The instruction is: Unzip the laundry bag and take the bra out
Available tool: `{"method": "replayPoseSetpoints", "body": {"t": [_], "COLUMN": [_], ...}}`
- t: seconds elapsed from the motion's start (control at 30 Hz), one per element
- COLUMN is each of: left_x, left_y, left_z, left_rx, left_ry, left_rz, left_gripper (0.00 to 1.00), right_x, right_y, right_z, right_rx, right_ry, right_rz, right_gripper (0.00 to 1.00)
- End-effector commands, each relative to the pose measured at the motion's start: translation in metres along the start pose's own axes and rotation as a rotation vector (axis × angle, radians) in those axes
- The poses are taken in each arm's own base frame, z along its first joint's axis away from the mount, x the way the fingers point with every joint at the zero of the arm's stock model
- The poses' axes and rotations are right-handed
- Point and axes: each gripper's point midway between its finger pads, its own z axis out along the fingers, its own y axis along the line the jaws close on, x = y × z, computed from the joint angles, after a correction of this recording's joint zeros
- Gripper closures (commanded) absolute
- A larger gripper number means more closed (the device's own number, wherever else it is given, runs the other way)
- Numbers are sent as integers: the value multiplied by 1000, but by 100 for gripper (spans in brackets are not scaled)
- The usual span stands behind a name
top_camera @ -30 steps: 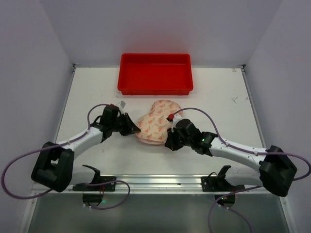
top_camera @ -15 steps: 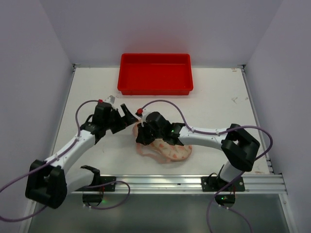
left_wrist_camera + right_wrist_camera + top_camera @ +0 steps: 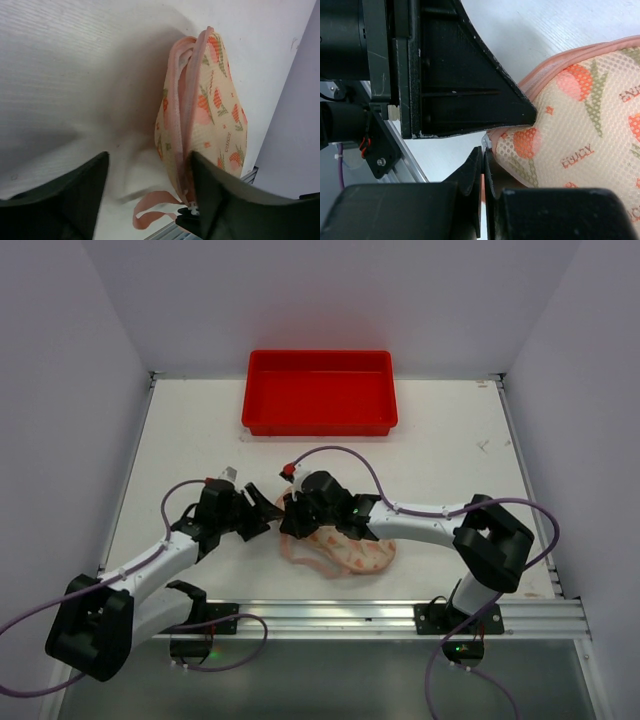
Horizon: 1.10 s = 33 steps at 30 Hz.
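The laundry bag [image 3: 350,552], a cream mesh pouch with red-orange marks and pink trim, lies on the table near the front rail. My right gripper [image 3: 290,523] is at its left end, shut on the white zipper pull [image 3: 485,142]. In the right wrist view [image 3: 484,161] the jaws pinch the pull tight against the mesh. My left gripper [image 3: 268,512] is open just left of that end. In the left wrist view [image 3: 148,159] the bag [image 3: 210,115] stands edge-on with its pink zipper [image 3: 187,100] facing me, against my right finger [image 3: 215,195]. The bra is hidden.
A red tray [image 3: 318,392] stands at the back of the table. A pink loop strap [image 3: 150,210] trails from the bag's near end toward the front rail [image 3: 330,615]. The two grippers are very close together; the left finger [image 3: 460,75] fills the top of the right wrist view.
The bag has gone from mid-table to near the front rail, and my right gripper has crossed to its left end. My left gripper has since moved nearer and against that end.
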Motion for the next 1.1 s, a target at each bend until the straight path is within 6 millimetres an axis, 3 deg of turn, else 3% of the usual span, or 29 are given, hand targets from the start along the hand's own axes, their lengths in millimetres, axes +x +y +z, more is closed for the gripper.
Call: {"method": "replayPoseSetpoints", "body": {"t": [0.0, 0.07, 0.1, 0.17, 0.2, 0.37, 0.43, 0.47, 0.53, 0.57, 0.63, 0.67, 0.77, 0.87, 0.93, 0.97, 1.03, 1.07], "left_x": [-11, -11, -10, -11, -12, -24, -29, -37, -44, -55, -61, -73, -91, -102, -101, -101, -94, -97], "left_y": [-40, -40, -39, -39, -38, -32, -27, -27, -21, -25, -22, -26, -33, -47, -61, -64, -53, -51], "left_z": [6, 10, 12, 13, 14, 16, 19, 19, 23, 23, 30, 33, 42, 49, 48, 45, 38, 29], "left_rx": [115, 122, 118, 121, 116, 81, 61, 59, 30, 32, 7, 5, 12, 40, 89, 98, 41, 14], "left_ry": [-32, -35, -32, -38, -41, -86, -90, -100, -100, -118, -104, -113, -108, -78, -49, -48, -28, -62], "left_rz": [28, 18, 11, 5, 5, 21, 23, 35, 48, 83, 131, 144, 207, 271, 283, 280, 237, 228], "left_gripper": [37, 53, 71, 86, 98, 100, 100, 100, 100, 100, 100, 100, 100, 100, 84, 69, 50, 28], "right_x": [-15, -12, -8, -6, -1, 8, 29, 24, 49, 46, 67, 69, 78, 71, 55, 50, 28, 21], "right_y": [8, 7, 4, 4, 0, -18, -34, -38, -56, -59, -75, -79, -81, -69, -51, -45, -32, -27], "right_z": [-1, -2, -2, -8, -10, -37, -50, -62, -77, -89, -102, -108, -119, -113, -100, -95, -78, -72], "right_rx": [-32, -30, -25, -22, -8, 74, 128, 153, 210, 221, 276, 290, 303, 244, 159, 136, 91, 71], "right_ry": [-65, -59, -51, -51, -45, -42, 5, -20, 32, 10, 55, 56, 71, 67, 50, 44, 8, 0], "right_rz": [-16, -18, -14, -11, -9, -5, 10, 16, 38, 51, 75, 84, 94, 92, 95, 96, 96, 93], "right_gripper": [100, 100, 100, 100, 100, 100, 100, 100, 100, 100, 100, 100, 100, 100, 100, 100, 100, 100]}}
